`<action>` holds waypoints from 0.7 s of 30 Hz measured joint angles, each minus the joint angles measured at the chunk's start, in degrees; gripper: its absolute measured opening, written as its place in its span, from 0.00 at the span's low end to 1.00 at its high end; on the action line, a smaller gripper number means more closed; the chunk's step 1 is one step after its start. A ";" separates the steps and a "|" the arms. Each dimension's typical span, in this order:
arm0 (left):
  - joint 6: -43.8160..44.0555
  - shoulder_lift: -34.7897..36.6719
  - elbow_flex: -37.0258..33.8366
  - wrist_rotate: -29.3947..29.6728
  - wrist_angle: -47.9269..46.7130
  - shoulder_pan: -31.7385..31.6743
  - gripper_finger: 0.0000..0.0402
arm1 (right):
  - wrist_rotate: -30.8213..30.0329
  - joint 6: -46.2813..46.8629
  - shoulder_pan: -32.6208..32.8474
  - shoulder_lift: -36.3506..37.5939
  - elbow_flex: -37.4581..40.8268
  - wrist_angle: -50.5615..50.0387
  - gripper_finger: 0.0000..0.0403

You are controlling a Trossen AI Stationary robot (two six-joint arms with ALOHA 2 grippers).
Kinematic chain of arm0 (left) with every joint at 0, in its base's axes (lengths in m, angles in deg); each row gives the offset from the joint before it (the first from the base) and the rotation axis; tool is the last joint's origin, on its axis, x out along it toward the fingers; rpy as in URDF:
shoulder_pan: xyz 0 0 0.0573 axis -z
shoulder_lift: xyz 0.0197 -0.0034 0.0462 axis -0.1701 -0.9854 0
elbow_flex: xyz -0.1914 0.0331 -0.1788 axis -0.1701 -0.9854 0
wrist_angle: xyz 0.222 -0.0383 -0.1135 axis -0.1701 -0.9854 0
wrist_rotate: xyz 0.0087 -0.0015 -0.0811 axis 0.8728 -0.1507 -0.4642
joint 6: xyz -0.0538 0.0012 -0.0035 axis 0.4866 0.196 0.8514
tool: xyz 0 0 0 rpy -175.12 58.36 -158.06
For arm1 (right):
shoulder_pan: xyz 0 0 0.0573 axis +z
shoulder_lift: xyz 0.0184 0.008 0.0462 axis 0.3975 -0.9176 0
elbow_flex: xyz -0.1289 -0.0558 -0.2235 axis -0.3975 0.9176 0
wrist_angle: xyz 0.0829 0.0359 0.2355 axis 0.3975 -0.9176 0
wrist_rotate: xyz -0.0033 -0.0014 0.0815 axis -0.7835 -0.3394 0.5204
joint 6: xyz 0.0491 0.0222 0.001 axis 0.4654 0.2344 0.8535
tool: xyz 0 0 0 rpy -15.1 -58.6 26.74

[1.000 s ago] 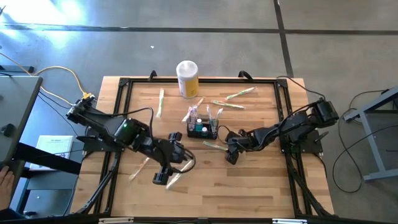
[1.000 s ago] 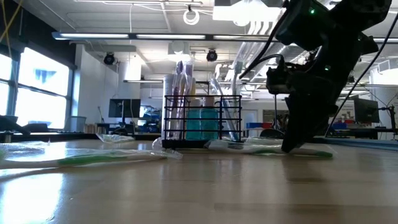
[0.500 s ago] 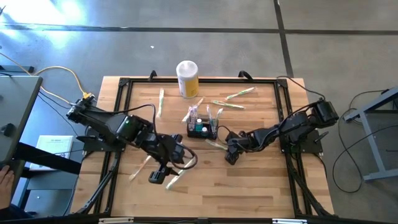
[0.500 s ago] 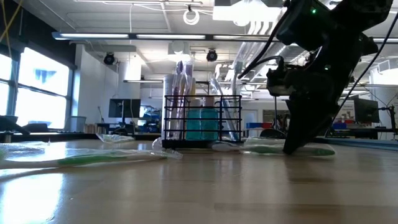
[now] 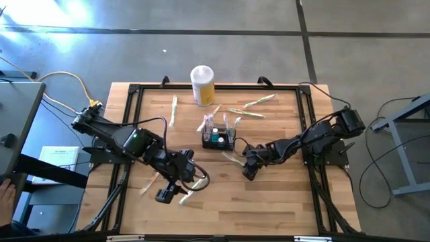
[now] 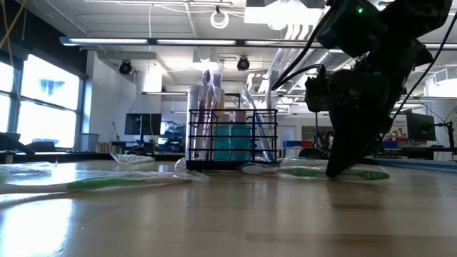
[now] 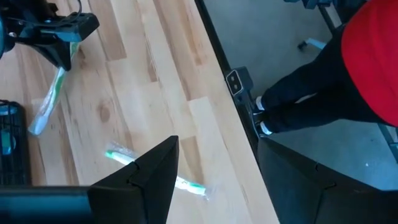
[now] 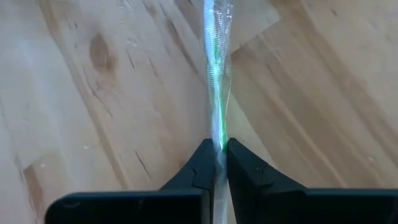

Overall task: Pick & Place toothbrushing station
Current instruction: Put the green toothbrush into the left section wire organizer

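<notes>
The toothbrushing station [image 5: 218, 138], a small black wire basket with toothbrushes and a teal bottle in it, stands on its base at mid-table and shows in the low view too [image 6: 232, 139]. Just to its right and nearer lies a clear-wrapped green toothbrush [image 5: 232, 158]. My right gripper [image 5: 247, 173] is shut on it and comes down to the table [image 6: 335, 170]. My left gripper [image 5: 168, 195] hangs open and high over the near left part of the table. Nothing is between its fingers [image 7: 217, 149], and below them lies another wrapped toothbrush [image 7: 155, 173]. My right gripper pinches the wrapped toothbrush between its two fingertips on the green handle stretch [image 8: 218, 132]. The fingers come slanting down from the table's right side. The toothbrush lies flat on the table [image 6: 360, 173] and runs on ahead of the fingers toward the basket.
A tall yellow-and-white canister [image 5: 202, 84] stands at the far edge. Several wrapped toothbrushes lie scattered, such as one at far right [image 5: 259, 101] and one at near left [image 5: 149, 183]. A black frame [image 5: 306, 121] borders the table. A person [image 7: 348, 81] stands beside the table.
My right gripper has stayed in place and closed its fingers on the wrapped toothbrush, which still lies on the table. My left gripper has swung a little toward the table's left and near edges, staying open.
</notes>
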 joint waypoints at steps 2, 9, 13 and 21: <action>-0.60 0.00 0.00 0.02 -0.23 0.00 0.54 | 0.06 0.62 0.13 0.00 0.00 0.04 0.03; -3.08 0.00 0.00 0.29 -0.57 0.00 0.54 | 1.70 2.62 0.29 -0.07 0.00 0.68 0.03; -4.39 0.00 0.00 0.84 -0.55 -0.04 0.54 | 1.97 3.86 1.36 0.62 0.07 0.60 0.03; -5.44 0.13 0.00 -0.15 -0.94 -1.68 0.54 | 1.76 4.18 3.57 5.13 0.39 -1.56 0.03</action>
